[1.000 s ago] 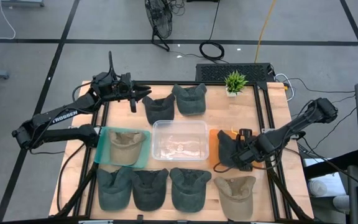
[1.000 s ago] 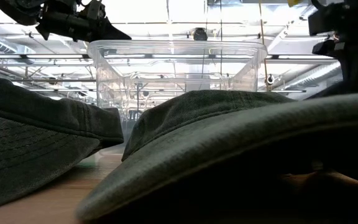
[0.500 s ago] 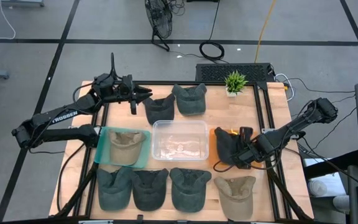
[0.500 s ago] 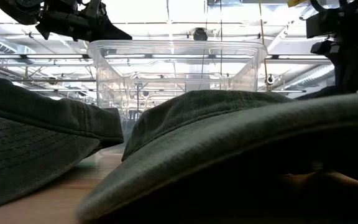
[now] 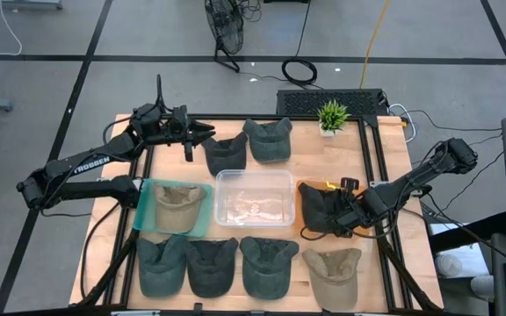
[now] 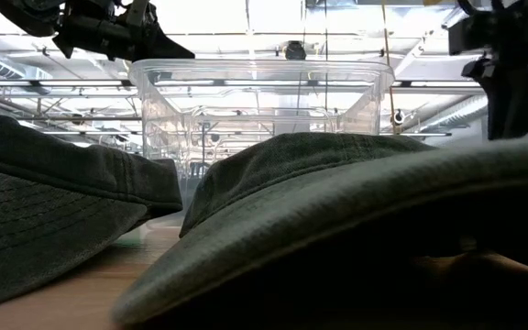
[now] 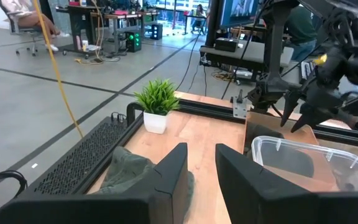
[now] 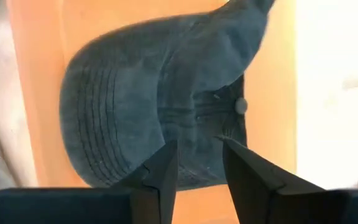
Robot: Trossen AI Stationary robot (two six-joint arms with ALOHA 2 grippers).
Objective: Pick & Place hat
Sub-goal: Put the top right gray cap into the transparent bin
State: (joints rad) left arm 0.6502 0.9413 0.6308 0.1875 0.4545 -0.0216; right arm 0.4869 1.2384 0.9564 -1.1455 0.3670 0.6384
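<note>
Now the released right end effector [image 8: 194, 163] hovers just above the dark hat [image 8: 160, 99].

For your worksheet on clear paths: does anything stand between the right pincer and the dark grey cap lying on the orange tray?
Nothing visible does. The right pincer hangs directly over the dark grey cap on the flat orange tray, fingers parted, with only open air between them. The clear plastic bin stands off to one side.
</note>
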